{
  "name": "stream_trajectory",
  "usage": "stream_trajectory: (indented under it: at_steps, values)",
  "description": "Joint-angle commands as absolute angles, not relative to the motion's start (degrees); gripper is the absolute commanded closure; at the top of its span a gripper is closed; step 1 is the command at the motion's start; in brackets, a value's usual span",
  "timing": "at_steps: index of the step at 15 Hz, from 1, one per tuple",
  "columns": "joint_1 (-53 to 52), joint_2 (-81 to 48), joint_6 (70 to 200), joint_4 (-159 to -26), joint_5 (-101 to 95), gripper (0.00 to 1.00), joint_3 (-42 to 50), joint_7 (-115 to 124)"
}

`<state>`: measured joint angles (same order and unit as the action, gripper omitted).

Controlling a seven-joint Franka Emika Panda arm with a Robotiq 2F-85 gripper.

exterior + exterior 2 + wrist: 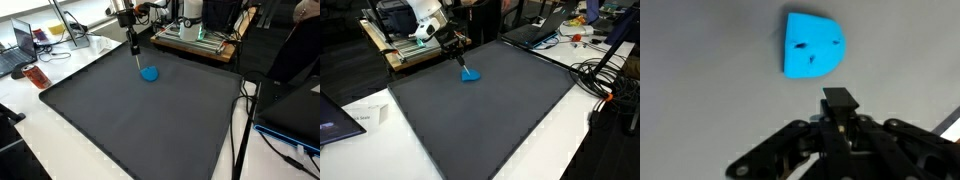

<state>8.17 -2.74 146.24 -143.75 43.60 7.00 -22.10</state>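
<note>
The black gripper point(839, 128) is clamped tight on a thin pale rod point(838, 99) that points downward; the rod's tip stands just beside a small rounded blue plastic piece point(150, 74). That piece lies on the dark grey mat point(500, 115), near the edge by the robot.

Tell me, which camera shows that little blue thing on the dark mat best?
The wrist view: the blue thing appears large, with its shape and small dark marks clear. In both exterior views it is just a tiny blue blob by the gripper.
</note>
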Motion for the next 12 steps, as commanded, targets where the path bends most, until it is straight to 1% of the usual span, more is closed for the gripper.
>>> stream_trajectory:
  at_steps: [1, 7, 12]
  values:
    - [10.12, -3.5, 145.56, -143.04, 51.37, 0.97, 7.86, -29.49]
    - [12.15, -6.14, 144.73, -142.13, 60.96, 0.97, 8.95, -38.68]
    - [12.96, -9.27, 144.2, -141.37, 64.87, 0.97, 9.16, -43.37]
